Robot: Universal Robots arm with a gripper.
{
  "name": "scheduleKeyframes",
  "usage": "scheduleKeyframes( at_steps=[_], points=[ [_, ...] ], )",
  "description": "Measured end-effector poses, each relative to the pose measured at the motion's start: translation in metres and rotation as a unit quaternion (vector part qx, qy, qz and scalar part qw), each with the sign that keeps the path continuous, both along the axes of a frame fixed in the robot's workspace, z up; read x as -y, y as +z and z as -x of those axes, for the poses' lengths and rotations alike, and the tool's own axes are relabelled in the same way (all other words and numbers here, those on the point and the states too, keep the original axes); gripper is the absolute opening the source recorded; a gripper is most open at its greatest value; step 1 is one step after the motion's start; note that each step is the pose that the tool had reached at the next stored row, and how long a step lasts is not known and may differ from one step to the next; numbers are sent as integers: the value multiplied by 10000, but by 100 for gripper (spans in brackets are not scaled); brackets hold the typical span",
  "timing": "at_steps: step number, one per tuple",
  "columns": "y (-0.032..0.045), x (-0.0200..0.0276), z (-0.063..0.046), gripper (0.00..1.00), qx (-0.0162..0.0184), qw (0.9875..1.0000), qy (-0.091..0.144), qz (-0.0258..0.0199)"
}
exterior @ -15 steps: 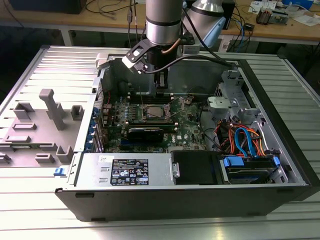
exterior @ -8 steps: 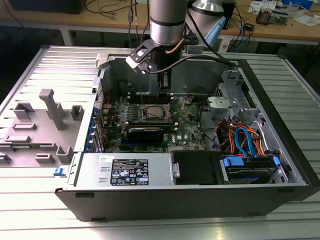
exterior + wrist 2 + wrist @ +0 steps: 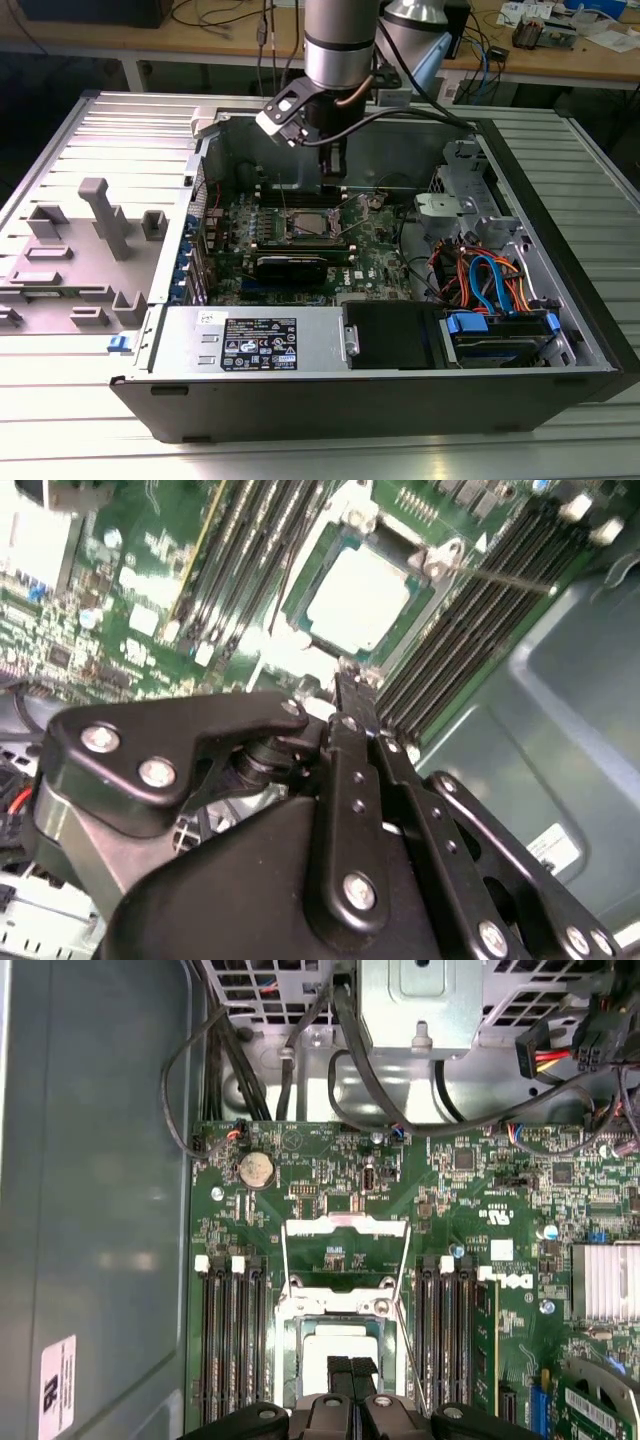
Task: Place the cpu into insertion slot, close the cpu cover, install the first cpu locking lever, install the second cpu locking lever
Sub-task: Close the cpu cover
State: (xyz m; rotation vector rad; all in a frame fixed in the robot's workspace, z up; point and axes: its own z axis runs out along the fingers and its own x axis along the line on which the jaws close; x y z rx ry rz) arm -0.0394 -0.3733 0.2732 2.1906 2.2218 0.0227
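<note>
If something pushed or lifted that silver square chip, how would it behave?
The cpu looks thin, flat and metal-topped, so it is probably stiff and light. It lies inside the insertion slot, rimmed at its edges, so a sideways push likely wouldn't shift it. Its smooth top may be slippery.

The exterior view looks down aslant from well back on the computer case on the bench, the arm entering at 12 o'clock. The first wrist view faces straight down, close over the motherboard; the second wrist view slants past the hand. Both wrist views share the cpu and memory slots.
</note>
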Motion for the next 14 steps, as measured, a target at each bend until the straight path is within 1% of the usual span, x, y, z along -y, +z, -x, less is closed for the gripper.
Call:
scheduleKeyframes(
  at_steps=[3, 6, 14],
  points=[
    [-2, 0, -119, 11, 0, 10000, 0, 0],
    [-5, 1, -182, 11, 0, 10000, 1, 0],
    [-6, 0, -193, 11, 0, 10000, 0, 0]
  ],
)
